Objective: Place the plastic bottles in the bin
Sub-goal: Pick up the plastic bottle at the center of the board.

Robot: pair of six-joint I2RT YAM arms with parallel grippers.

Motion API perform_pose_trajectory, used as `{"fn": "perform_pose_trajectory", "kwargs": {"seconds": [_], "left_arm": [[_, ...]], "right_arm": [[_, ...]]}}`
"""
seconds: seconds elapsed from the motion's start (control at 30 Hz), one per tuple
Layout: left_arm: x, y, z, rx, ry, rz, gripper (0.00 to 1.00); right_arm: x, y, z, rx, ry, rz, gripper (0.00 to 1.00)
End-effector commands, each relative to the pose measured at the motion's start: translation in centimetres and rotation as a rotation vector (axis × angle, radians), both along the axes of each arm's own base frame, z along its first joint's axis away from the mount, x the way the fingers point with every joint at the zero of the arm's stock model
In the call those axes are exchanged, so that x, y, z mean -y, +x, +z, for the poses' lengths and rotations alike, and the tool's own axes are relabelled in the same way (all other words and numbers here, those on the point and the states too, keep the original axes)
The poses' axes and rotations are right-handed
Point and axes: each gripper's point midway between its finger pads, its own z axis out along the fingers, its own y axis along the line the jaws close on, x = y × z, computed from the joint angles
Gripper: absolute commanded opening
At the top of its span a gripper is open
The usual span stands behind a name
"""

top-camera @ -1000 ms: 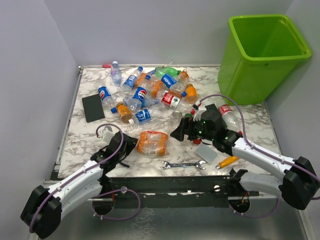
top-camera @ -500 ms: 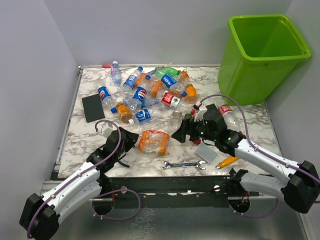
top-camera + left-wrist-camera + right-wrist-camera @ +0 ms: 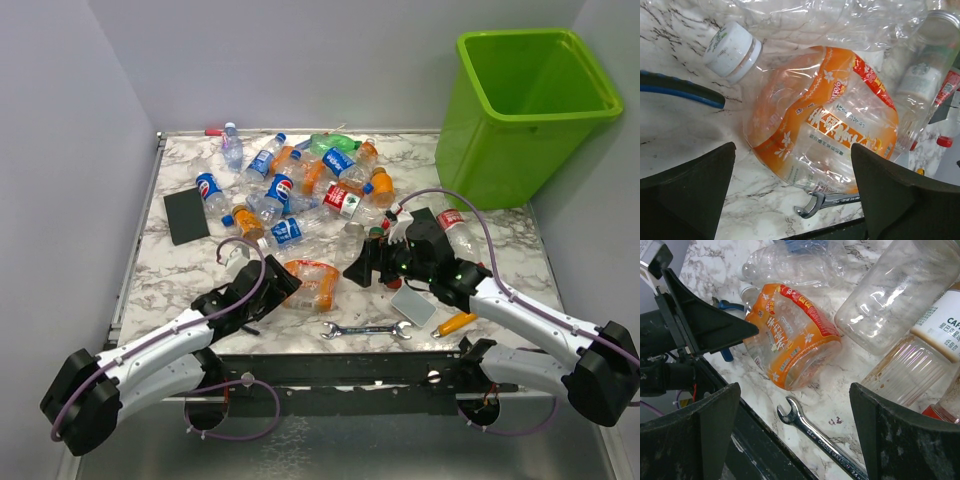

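Left arm, right arm: white shells, bulky black joints | jaws: matte black wedges, scuffed grey | purple cable looping behind each set of jaws | green lights glowing on the black wrist behind the right jaws

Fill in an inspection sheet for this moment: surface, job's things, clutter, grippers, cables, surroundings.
Surface: marble table, no spills seen.
Job's things: bottles heaped at the far middle; one orange bottle lies near the front; bin far right, nothing seen inside.
Clutter: wrench, black slab, grey slab, screwdriver.
Grippers: left gripper open, at the orange bottle; right gripper open, just right of it.
Cables: a purple cable loops along each arm.
Surroundings: grey walls; nothing else seen.
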Motion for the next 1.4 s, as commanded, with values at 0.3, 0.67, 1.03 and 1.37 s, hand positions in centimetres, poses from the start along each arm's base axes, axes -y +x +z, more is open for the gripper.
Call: {"fn": "perform_pose_trajectory", "kwargs": {"seconds": [0.3,0.67,1.03,1.37], "left_arm": [[0.4,-0.1,-2.1,-0.018,0.002,0.023,0.72],[0.5,1.3,-1.6,0.044,0.046,0.012,0.32],[2.1,1.4,5.9,0.241,0.015,-0.169,0.07],[7.1,1.1,19.4,0.66,0.173,-0.723,0.0]], "right_arm": [[0.2,-0.6,-0.3,-0.007,-0.014,0.015,0.94],[0.2,-0.8,1.0,0.008,0.004,0.018,0.94],[0.2,-2.0,6.0,0.085,0.027,0.109,0.95],[0.5,-1.4,12.6,0.255,-0.049,0.202,0.95]]}}
